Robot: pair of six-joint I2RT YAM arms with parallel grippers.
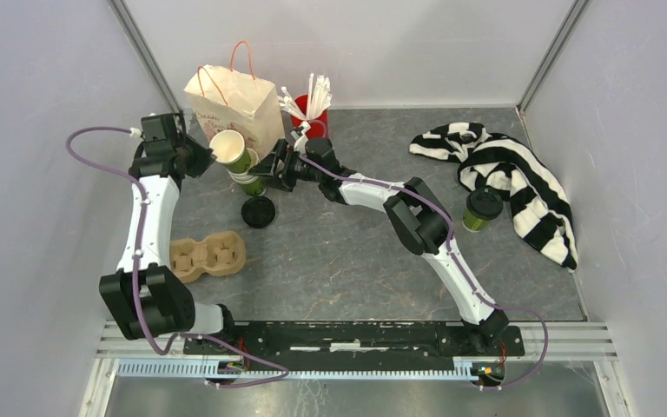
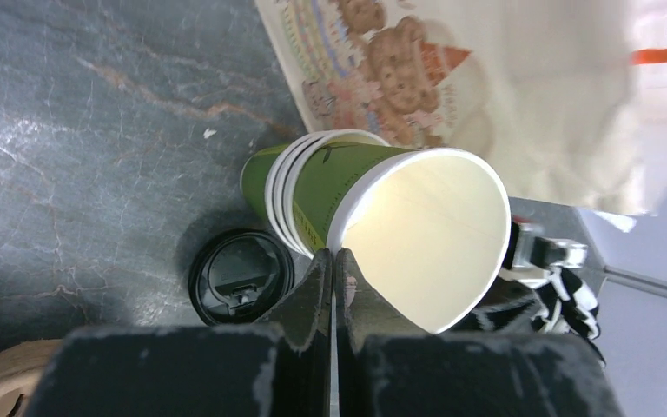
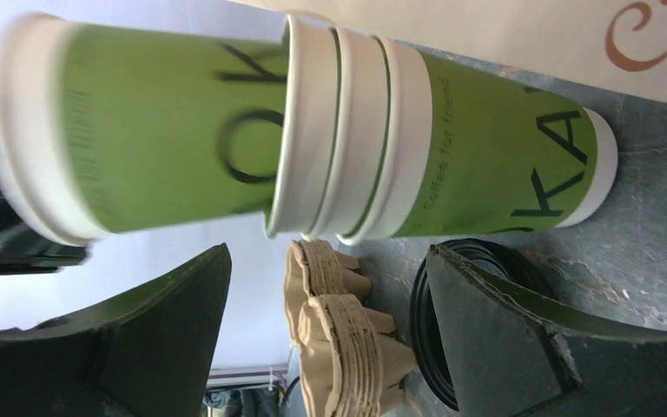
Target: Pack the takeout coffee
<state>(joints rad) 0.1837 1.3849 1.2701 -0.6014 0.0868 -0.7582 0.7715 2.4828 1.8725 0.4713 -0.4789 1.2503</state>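
The left gripper [image 2: 336,262] pinches the rim of the top lidless green paper cup [image 2: 417,234], probably peeling it off the nested stack [image 3: 478,165], with the right gripper [image 3: 328,256] gaping wide beside it to steady things.

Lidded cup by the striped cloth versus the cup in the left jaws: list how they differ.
The lidded cup wears a black lid; the gripped cup is open, showing a cream inside. The lidded cup stands alone on the table by the striped cloth; the gripped cup tilts, its base inside the stack. Both are green paper cups.
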